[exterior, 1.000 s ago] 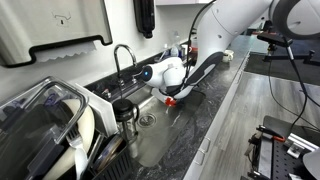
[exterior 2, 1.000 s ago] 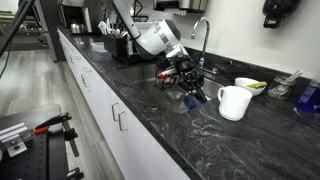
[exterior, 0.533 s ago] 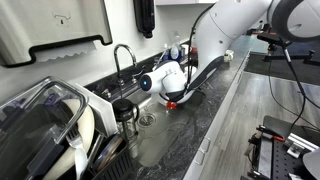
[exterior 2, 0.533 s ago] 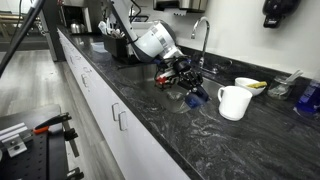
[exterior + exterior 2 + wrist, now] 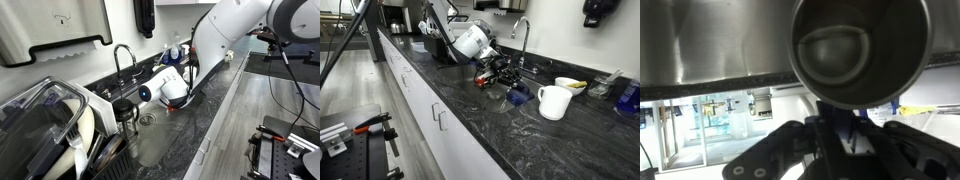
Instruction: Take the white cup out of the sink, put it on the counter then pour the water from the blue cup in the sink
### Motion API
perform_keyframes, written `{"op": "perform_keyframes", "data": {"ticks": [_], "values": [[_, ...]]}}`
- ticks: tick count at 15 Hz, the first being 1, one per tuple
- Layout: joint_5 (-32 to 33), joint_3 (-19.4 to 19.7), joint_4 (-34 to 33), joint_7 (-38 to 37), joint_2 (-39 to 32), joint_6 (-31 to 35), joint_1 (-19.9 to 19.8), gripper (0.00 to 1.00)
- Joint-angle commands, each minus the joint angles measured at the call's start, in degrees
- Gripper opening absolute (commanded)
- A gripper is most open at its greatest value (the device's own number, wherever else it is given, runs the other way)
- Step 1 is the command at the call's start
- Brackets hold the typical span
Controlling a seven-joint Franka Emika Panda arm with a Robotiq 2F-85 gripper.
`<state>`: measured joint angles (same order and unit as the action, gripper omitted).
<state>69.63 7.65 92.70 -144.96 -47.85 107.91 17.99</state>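
Dark, glossy speckled stone forms the counter (image 5: 460, 105) in a kitchen-like room, cut by one steel sink (image 5: 165, 145) under one chrome faucet (image 5: 121, 55). One white cup (image 5: 553, 102) stands on the stone beside the basin, and one black-lidded clear jar (image 5: 124, 113) stands near the drain. The gripper (image 5: 852, 128) is clamped on the single blue cup (image 5: 860, 50), held low over the sink, its dark round end filling the wrist view.
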Motion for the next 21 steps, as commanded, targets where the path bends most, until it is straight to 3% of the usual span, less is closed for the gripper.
{"op": "perform_keyframes", "data": {"ticks": [1,21], "values": [[4.0,-1.7,-1.1,-1.6,-0.6,-4.6,-0.9,0.04],[10.0,-4.8,-2.2,-2.7,-1.9,-12.9,-1.6,0.04]]}}
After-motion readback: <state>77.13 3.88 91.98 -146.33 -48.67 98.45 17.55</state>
